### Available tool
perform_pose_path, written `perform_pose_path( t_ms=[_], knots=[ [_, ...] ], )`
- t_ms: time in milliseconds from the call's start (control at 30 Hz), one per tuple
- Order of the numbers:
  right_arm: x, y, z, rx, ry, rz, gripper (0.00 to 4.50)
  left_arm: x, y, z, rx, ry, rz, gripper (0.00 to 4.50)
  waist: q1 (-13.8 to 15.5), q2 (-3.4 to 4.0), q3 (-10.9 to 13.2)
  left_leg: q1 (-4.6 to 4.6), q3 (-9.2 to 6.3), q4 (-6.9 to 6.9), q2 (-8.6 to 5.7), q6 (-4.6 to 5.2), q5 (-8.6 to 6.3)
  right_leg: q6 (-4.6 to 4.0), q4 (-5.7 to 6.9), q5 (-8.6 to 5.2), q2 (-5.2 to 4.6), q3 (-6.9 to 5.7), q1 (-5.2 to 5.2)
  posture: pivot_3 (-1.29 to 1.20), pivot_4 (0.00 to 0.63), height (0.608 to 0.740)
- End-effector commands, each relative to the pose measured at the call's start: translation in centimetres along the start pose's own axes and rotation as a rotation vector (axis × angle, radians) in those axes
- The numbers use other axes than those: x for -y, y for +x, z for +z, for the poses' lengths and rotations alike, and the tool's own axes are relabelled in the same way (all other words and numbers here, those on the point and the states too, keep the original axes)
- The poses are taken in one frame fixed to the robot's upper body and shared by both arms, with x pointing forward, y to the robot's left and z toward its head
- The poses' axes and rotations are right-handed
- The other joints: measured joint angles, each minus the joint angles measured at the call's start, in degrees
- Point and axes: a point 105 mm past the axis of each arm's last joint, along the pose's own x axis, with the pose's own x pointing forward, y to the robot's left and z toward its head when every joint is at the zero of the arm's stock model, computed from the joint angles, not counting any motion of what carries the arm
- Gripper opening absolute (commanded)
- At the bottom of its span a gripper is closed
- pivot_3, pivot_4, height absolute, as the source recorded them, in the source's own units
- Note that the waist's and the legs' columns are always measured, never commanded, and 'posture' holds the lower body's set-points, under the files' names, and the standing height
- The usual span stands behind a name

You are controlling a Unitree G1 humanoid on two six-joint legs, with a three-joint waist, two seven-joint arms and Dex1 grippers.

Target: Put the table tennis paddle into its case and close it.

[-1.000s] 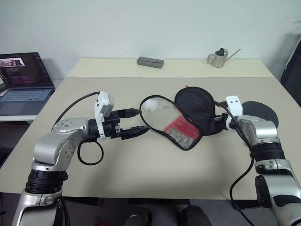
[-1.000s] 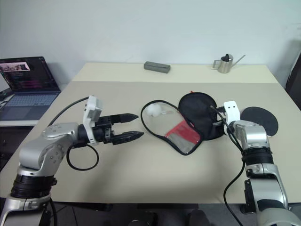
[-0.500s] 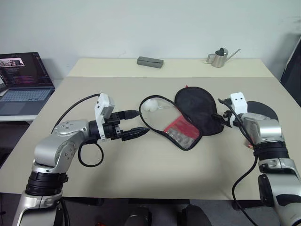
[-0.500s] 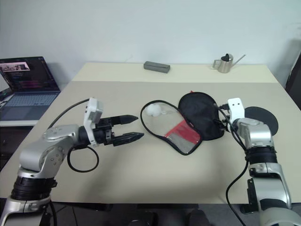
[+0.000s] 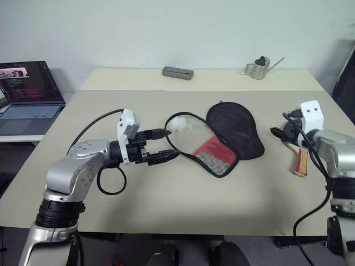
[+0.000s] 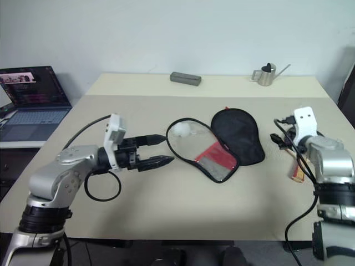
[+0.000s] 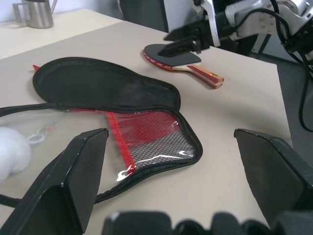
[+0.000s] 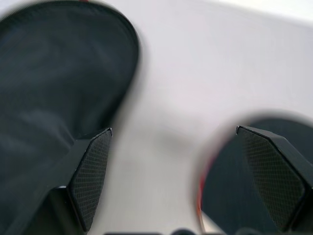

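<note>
Grippers first: right gripper (image 7: pixel 188 41) is hovering over the table tennis paddle (image 7: pixel 183 58) at the right edge of the head views, fingers spread wide, nothing between them. In its own wrist view both pads (image 8: pixel 92 172) are standing well apart, with the paddle's red rim low right and the case's black flap upper left.

Left gripper (image 5: pixel 160 146) is sitting left of centre in the head views, pointing at the case (image 5: pixel 219 141), fingers wide apart and empty, tips just beside the case's near edge. Cannot tell if they are touching it.

Case is lying mid-frame on the tan table (image 5: pixel 166 199), unzipped and splayed: black flap folded back to the right, red panel and mesh pocket facing up, white table tennis balls at its upper left end. Paddle is lying flat on the table, well apart from the case, handle pointing to the lower right.

Handling, my read: paddle is rigid and light; rubber face is giving good friction. Lying flat, it is leaving little to pinch at the blade edge, so the handle looks like the place to grab. Case is limp fabric and will be folding and sliding unless pinned.

Hard to make out: paddle blade is mostly hidden behind the right wrist in the head views, and the zipper track is too fine to trace.
</note>
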Motion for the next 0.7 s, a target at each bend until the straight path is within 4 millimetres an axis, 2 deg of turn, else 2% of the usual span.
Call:
perform_pose_path(
  t_ms=[33, 200, 333, 500, 700],
  knots=[
    [0.6, -1.8, 0.8, 0.058, 0.048, -0.096, 4.45, 0.8, 0.3, 1.6, 0.023, 0.076, -0.06, 4.5, -0.04, 0.0, 0.0, 0.0, 0.0, 0.0, 0.0, 0.0, 0.0, 0.0, 0.02, 0.0, 0.0, 0.0, 0.0, 0.0, 0.15, 0.74],
    [0.2, -2.9, -1.1, 0.021, 0.122, -0.174, 4.45, 1.4, 0.5, 2.1, 0.001, 0.128, -0.125, 4.5, 0.04, 0.0, 0.0, 0.02, -0.02, 0.0, 0.04, 0.11, -0.07, 0.0, 0.05, 0.0, 0.04, 0.0, 0.0, 0.0, 0.15, 0.74],
    [0.5, -3.3, -1.8, 0.008, 0.162, -0.246, 4.45, 1.8, 0.9, 3.1, 0.006, 0.154, -0.186, 4.5, 0.05, 0.0, 0.0, 0.02, -0.01, 0.0, 0.02, 0.15, -0.09, 0.0, 0.06, 0.0, 0.03, 0.01, 0.0, 0.0, 0.15, 0.74],
    [1.2, -3.4, -3.8, -0.043, 0.213, -0.324, 4.45, 1.9, 1.3, 3.8, -0.005, 0.193, -0.227, 4.5, 0.04, 0.0, 0.0, 0.03, 0.0, -0.01, 0.02, 0.17, -0.1, 0.0, 0.05, 0.0, 0.04, 0.01, 0.0, 0.0, 0.15, 0.74],
    [0.2, -3.5, -6.6, -0.139, 0.287, -0.325, 4.45, 2.1, 1.6, 4.0, -0.011, 0.206, -0.259, 4.5, -0.1, 0.01, 0.0, 0.05, 0.01, -0.02, 0.05, 0.18, -0.1, 0.0, 0.06, 0.0, 0.07, 0.02, 0.0, 0.0, 0.15, 0.74]
  ],
)
